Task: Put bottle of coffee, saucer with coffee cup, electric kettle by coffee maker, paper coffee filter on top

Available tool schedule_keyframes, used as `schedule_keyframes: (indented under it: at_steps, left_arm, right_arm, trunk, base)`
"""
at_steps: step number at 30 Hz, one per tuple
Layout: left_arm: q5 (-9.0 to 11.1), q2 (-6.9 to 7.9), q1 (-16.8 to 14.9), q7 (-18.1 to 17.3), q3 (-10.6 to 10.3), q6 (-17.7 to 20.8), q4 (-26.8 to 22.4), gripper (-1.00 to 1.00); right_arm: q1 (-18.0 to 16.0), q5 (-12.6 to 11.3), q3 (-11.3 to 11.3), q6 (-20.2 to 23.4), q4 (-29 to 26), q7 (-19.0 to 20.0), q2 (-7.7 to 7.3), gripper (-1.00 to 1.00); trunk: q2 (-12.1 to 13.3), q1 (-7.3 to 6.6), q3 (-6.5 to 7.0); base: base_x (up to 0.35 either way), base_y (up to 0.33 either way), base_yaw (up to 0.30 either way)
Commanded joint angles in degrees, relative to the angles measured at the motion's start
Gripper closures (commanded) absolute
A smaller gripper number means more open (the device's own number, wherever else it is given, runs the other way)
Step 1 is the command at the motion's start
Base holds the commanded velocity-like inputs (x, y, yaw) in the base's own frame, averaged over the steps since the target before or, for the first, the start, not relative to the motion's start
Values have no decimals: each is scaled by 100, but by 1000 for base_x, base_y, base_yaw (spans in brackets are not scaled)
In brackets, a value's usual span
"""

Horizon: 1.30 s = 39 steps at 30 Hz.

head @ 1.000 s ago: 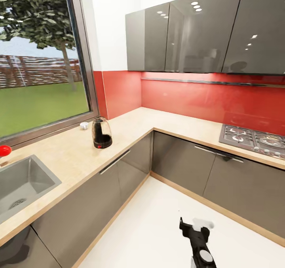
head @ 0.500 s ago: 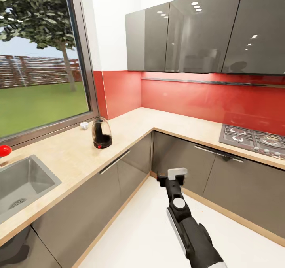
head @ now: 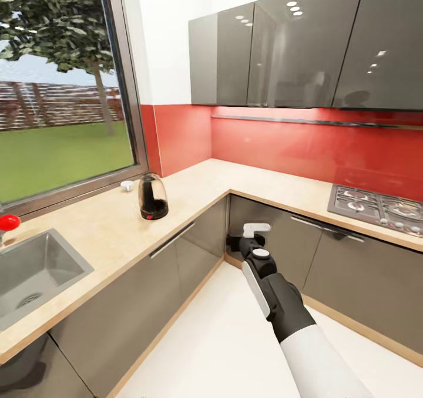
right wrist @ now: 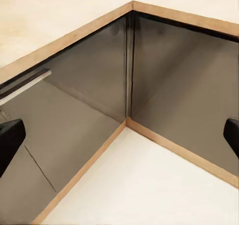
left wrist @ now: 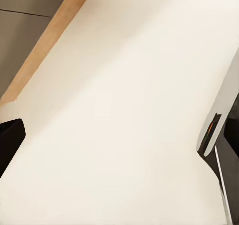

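Observation:
The coffee maker (head: 154,197), black with a clear dome, stands on the beige countertop (head: 106,228) below the window. A small white object (head: 126,185) lies behind it near the window sill. My right gripper (head: 245,238) is stretched out over the floor, level with the cabinet fronts at the inner corner. In the right wrist view its fingers (right wrist: 10,138) stand far apart with nothing between them. In the left wrist view my left gripper (left wrist: 119,140) hangs over bare floor, with a black finger (left wrist: 10,140) at each side edge of the picture. The bottle, filter, saucer and kettle are out of view.
A steel sink (head: 35,272) is set in the counter at the left, with a red knob (head: 8,222) beside it. A gas hob (head: 379,205) sits at the right. Grey wall cabinets (head: 294,51) hang over the red backsplash. White floor (head: 223,339) lies between the counters.
My right arm has risen and reached forward, from low over the floor to the height of the cabinet fronts near the corner. The camera has shifted slightly.

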Motion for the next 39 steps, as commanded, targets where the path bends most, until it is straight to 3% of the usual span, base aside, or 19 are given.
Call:
schedule_keyframes:
  at_steps: [1, 7, 25, 31, 34, 39]
  left_arm:
    - [34, -1, 5, -8, 18, -23, -12, -100]
    - [31, -1, 7, -12, -17, -23, -19, -100]
    - [22, -78, 7, -12, -12, -23, -17, -100]
    - [29, -74, 7, -12, -6, -23, -13, -100]
    - [30, -72, 7, -12, -4, -23, -20, -100]
    - [30, -80, 7, -12, -3, -23, -17, -100]
  right_arm:
    - [-5, -62, 13, 16, 11, -54, 0, -100]
    - [-6, -69, 13, 2, 285, -61, 0, -100]
    - [-6, -68, 9, -2, 313, -62, 0, -100]
    - [-6, -62, 22, -539, 331, -82, 0, -100]
    - [-6, -65, 39, -634, 415, -503, 0, -100]
    - [-6, -69, 48, -658, 509, -638, 0, -100]
  trunk:
    - [-7, 2, -14]
    - [-7, 2, -53]
    - [-7, 2, -165]
    - [-7, 2, -158]
    - [-7, 2, -137]
    - [-7, 2, -99]
  base:
    - [0, 0, 171]
    - [0, 0, 182]
    - [0, 0, 206]
    - [0, 0, 256]
    - [159, 58, 169]
    - [259, 212, 149]
